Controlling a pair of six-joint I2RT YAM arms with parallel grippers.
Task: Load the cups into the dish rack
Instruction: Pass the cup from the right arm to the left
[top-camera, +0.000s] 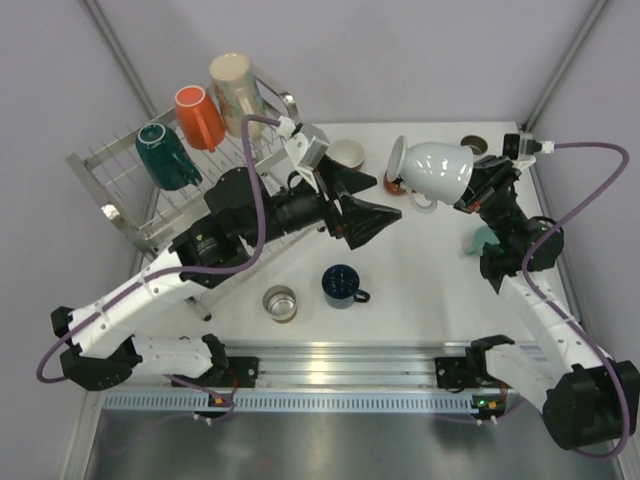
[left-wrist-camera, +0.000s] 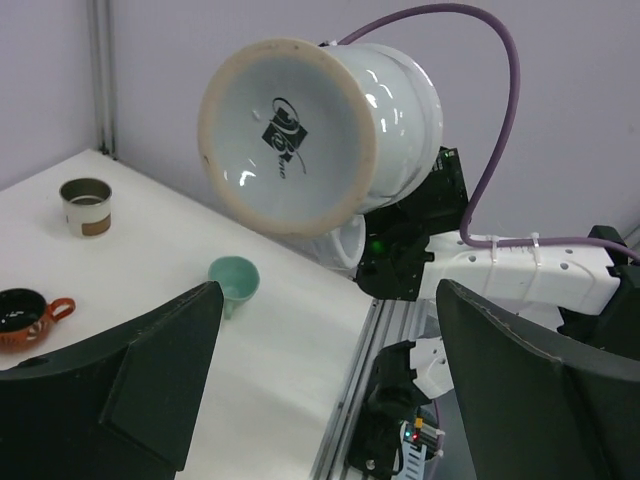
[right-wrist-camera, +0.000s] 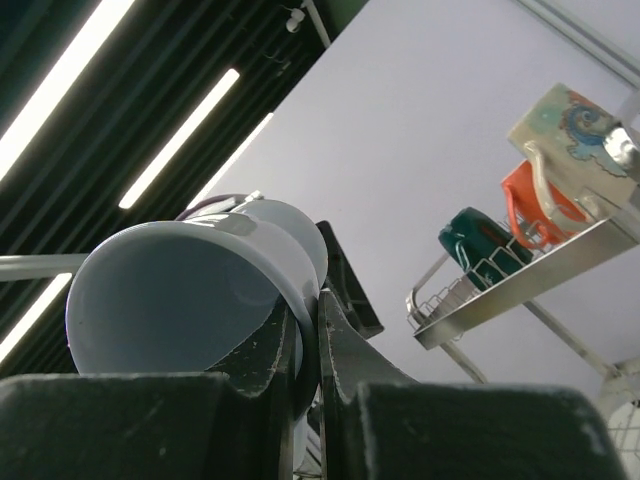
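Right jaws pinch white cup (top-camera: 440, 168); base logo (left-wrist-camera: 285, 138) illegible.

A white tabletop (top-camera: 420, 290) carries loose cups. Nearer the arm bases than the left tool (top-camera: 388, 198) stand a navy cup (top-camera: 343, 285), mouth up, and just beside it a metal cup (top-camera: 280, 303). Just beyond that tool, toward the far edge, sits a cream cup (top-camera: 347, 153), partly hidden. Between the left tool and the right tool (top-camera: 466, 194) rests a low red cup (top-camera: 393, 185). Past the right tool, near the far edge, is a small brown cup (top-camera: 474, 146); nearer the arm bases a mint cup (top-camera: 480, 240). The wire dish rack (top-camera: 120, 165) seems to stand at the far left corner, behind the left tool.
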